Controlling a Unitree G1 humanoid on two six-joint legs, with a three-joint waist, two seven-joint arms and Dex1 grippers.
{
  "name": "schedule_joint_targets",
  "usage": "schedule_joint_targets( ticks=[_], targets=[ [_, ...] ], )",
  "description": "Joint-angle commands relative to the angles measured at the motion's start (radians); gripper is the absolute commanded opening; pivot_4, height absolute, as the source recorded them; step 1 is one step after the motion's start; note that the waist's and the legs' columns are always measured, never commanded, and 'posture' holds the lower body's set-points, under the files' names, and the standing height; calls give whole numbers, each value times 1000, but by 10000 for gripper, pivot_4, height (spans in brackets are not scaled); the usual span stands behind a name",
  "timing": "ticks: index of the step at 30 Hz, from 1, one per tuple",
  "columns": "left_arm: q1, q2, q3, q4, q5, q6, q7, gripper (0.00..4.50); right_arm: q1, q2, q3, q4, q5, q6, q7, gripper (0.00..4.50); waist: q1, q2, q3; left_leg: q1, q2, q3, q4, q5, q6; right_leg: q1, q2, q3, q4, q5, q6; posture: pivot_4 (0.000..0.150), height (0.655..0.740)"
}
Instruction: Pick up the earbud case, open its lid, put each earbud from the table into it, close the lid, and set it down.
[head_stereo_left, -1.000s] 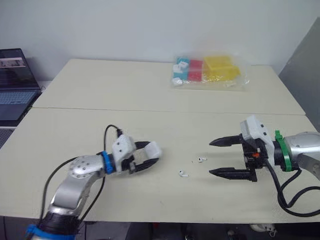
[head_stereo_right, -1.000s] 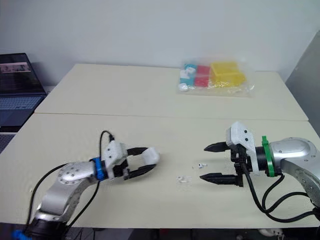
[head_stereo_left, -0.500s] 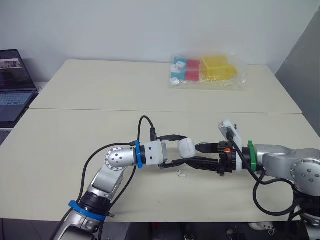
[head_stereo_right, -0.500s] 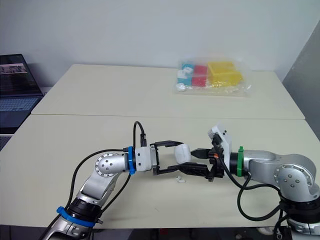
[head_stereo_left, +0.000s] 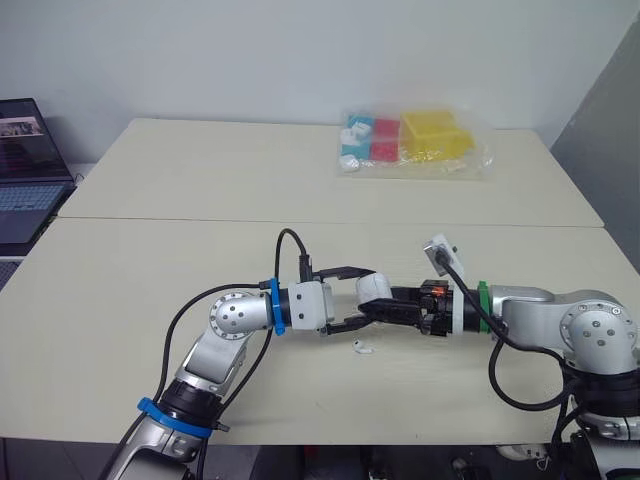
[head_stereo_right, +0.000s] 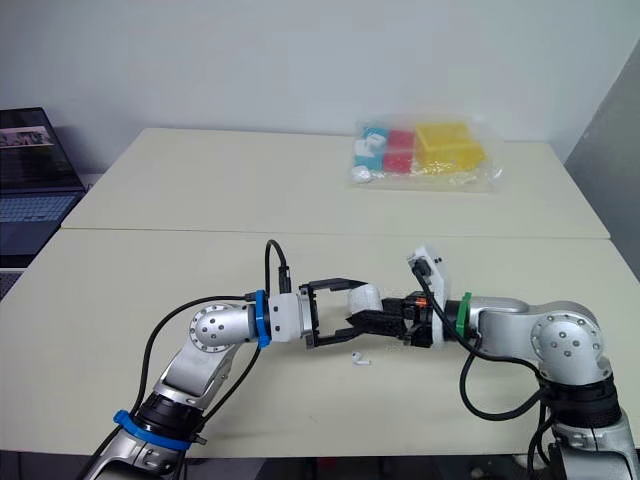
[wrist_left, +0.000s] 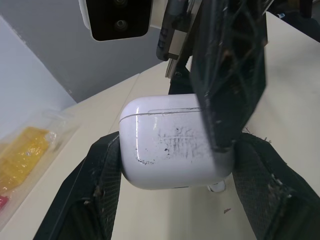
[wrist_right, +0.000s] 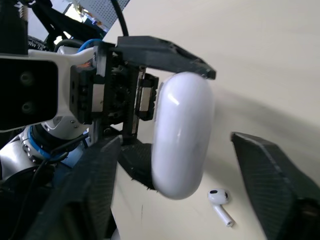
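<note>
The white earbud case (head_stereo_left: 372, 291) is held off the table, and my left gripper (head_stereo_left: 367, 297) is shut on it, one finger on each narrow side (wrist_left: 102, 182). From the right, my right gripper (head_stereo_left: 386, 306) reaches in, open, with its fingers straddling the case (wrist_right: 182, 135). One finger (wrist_left: 227, 65) lies across the case's face near the lid seam. The other (wrist_right: 272, 185) stands clear of it. One white earbud (head_stereo_left: 362, 347) lies on the table just below the case, and is also seen in the right wrist view (wrist_right: 220, 202).
A clear bag of coloured blocks (head_stereo_left: 415, 143) lies at the back of the table (head_stereo_left: 200, 180). A laptop (head_stereo_left: 30, 170) sits at the far left beyond the table edge. A grey panel (head_stereo_left: 610, 110) stands at the right.
My left gripper has lifted the case and carried it right to the table's middle. My right gripper has moved left until its fingers straddle the case, and they are closer together than before.
</note>
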Motion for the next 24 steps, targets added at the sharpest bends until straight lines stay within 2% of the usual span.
schedule_joint_targets(
  ticks=[1,4,5,10,19,22,24],
  targets=[
    [0,-5,12,-37,-12,-17,21,28000,-18,-10,-7,-1,55,-4,-6,20201,0,0,0,0,0,0,0,0,0,0,0,0,0,0,0,1500,7400],
    [1,0,11,-37,-16,-21,19,27999,-19,-13,-2,5,72,-7,-12,9345,0,0,0,0,0,0,0,0,0,0,0,0,-1,0,0,1500,7400],
    [1,1,11,-37,-17,-22,19,27997,-20,-15,0,7,77,-8,-13,8075,0,0,0,0,0,0,0,0,0,0,0,0,-1,0,0,1500,7400],
    [-7,-4,19,-24,-18,-20,36,27997,-21,-20,10,21,116,-7,-13,8122,0,0,0,0,0,0,0,0,0,0,0,0,-1,0,0,1500,7400],
    [-3,-16,23,-37,-51,12,37,27997,-15,-26,27,18,100,-19,4,8122,0,0,0,0,0,0,0,0,0,0,0,0,-1,0,0,1500,7400],
    [-4,-23,32,-58,-100,79,32,38059,-14,-32,32,16,92,-23,13,8121,-1,0,0,0,0,0,0,0,0,0,0,0,-1,0,0,1500,7400],
    [-8,-14,25,-56,-83,67,25,44586,-14,-35,34,17,92,-26,16,8121,-1,0,0,0,0,0,0,0,0,0,0,0,-1,0,0,1500,7400]
  ],
)
